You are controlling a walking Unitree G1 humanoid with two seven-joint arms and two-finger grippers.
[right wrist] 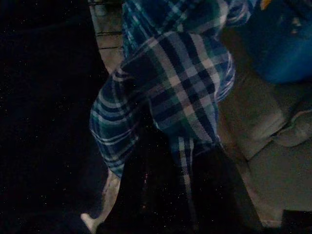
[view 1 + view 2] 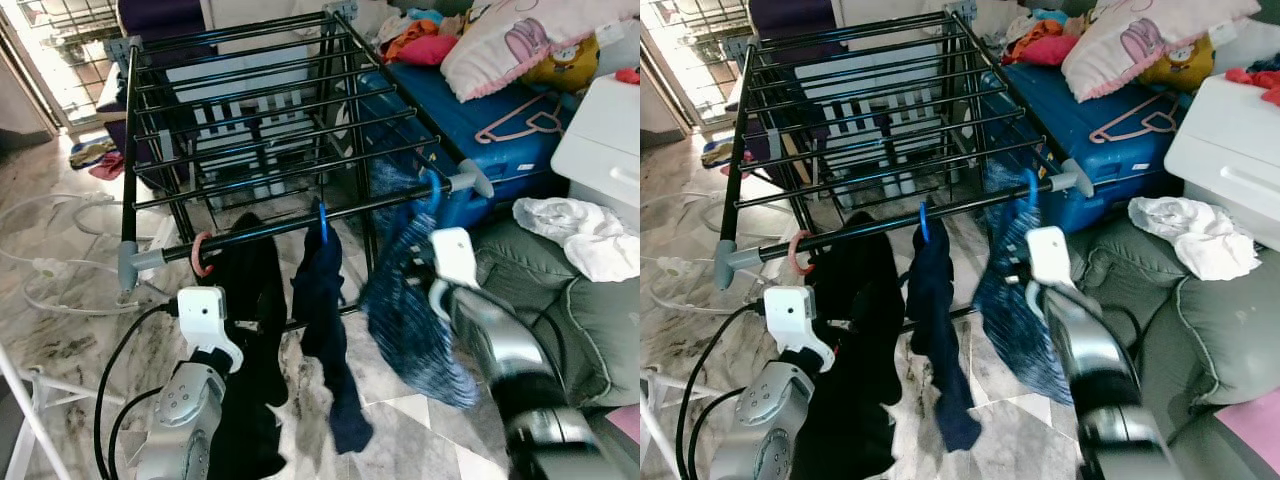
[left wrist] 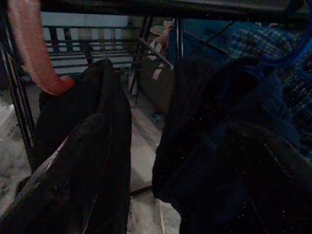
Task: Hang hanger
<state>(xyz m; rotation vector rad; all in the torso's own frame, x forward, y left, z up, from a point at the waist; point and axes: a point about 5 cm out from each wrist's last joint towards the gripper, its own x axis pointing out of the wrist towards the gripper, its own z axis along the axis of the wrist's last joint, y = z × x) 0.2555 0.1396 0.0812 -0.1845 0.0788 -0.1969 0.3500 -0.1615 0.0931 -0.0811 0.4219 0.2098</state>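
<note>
Overhead, drying rack (image 2: 250,120) bearing perhaps three garments (image 2: 325,300).

A lived-in home: drying rack (image 2: 250,140) with clothes (marble floor (image 2: 60,330)), pillow (image 2: 520,40).

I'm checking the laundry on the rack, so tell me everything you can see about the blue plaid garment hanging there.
The plaid garment is a soft woven cloth in a check of dark blue, lighter blue and white. It hangs from a blue hanger hooked over the front rail of the black drying rack, near the rail's right end. It droops in loose folds toward the marble floor and looks blurred. The robot's right arm sits right against its right side; the claw itself is visible against the cloth.
</note>
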